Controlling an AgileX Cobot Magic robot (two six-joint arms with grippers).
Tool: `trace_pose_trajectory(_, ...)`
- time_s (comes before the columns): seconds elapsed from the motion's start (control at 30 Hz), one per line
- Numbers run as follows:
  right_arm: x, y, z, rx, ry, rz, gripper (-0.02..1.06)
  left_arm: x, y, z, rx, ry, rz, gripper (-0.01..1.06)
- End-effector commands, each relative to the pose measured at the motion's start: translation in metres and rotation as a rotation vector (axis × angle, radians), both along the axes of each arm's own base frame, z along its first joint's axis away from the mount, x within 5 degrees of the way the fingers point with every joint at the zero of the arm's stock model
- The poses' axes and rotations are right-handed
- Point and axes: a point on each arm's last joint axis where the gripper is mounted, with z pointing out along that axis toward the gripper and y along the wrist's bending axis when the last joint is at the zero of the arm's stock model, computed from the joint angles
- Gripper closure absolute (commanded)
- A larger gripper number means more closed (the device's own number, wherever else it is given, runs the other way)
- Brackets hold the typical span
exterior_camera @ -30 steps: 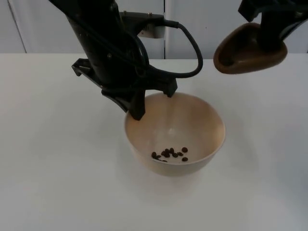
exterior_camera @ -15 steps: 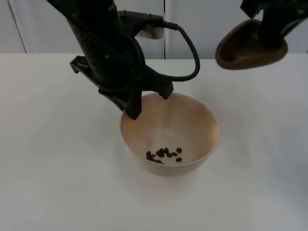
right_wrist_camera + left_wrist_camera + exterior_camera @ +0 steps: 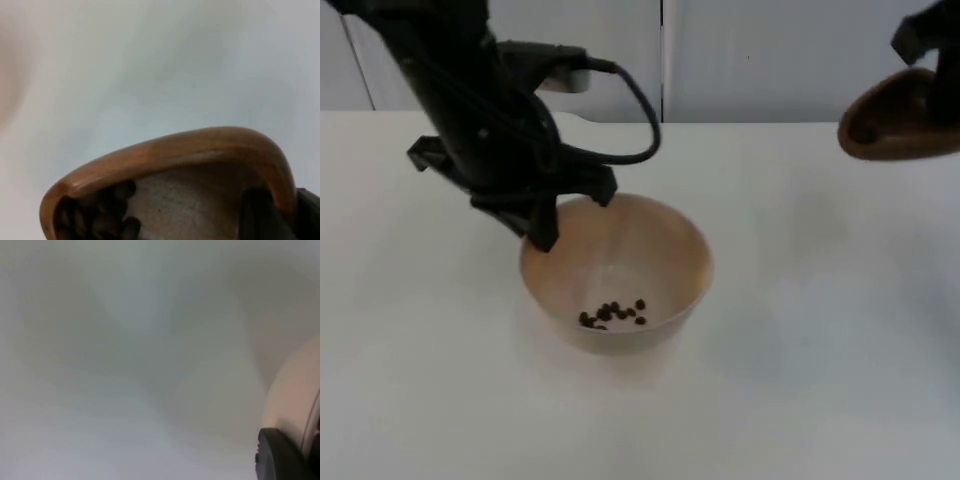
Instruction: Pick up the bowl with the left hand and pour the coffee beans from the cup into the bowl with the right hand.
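Table: white table (image 3: 800, 400), carrying nothing but the shadow of the bowl.
Left arm: has carried the bowl toward its own side since a second ago; left end effector (image 3: 570, 205) clamped on the far-left rim.
Bowl: cream round ceramic bowl (image 3: 660, 265) — raised off the table, upright, well apart from the cup.
Right arm: right end effector (image 3: 945, 85) has withdrawn to its side, gripping the cup rim.
Cup: brown wooden cup (image 3: 890, 125), tilted.
Beans: dark coffee beans (image 3: 612, 313) in the bowl; some beans remain in the cup (image 3: 95, 215) — pour judged incomplete.
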Motion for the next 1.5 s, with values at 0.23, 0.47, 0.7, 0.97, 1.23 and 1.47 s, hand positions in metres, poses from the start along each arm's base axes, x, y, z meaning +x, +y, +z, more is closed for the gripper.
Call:
trace_pose_trajectory(0.23,0.001,-0.017,-0.040,0.052,-0.009,-0.080,1.04,0.002,0.017,-0.020,-0.020,-0.027,0.074,1.05)
trace_pose_trajectory(0.47,0.001,-0.017,-0.065,0.078,-0.035,-0.121,1.04,0.003,0.017,-0.036,-0.013,0.008,0.082,1.05)
trace_pose_trajectory(0.7,0.001,-0.017,-0.082,0.090,-0.037,-0.145,1.04,0.004,0.016,-0.050,-0.009,0.032,0.090,1.05)
trace_pose_trajectory(0.97,0.006,-0.015,-0.107,0.080,0.010,-0.163,1.04,0.004,0.016,-0.053,-0.007,0.035,0.090,1.05)
trace_pose_trajectory(1.23,0.010,-0.014,-0.132,0.075,0.046,-0.186,1.04,0.005,0.016,-0.053,-0.005,0.030,0.075,1.05)
trace_pose_trajectory(1.47,0.011,-0.014,-0.152,0.061,0.094,-0.200,1.04,0.005,0.016,-0.053,-0.005,0.030,0.075,1.05)
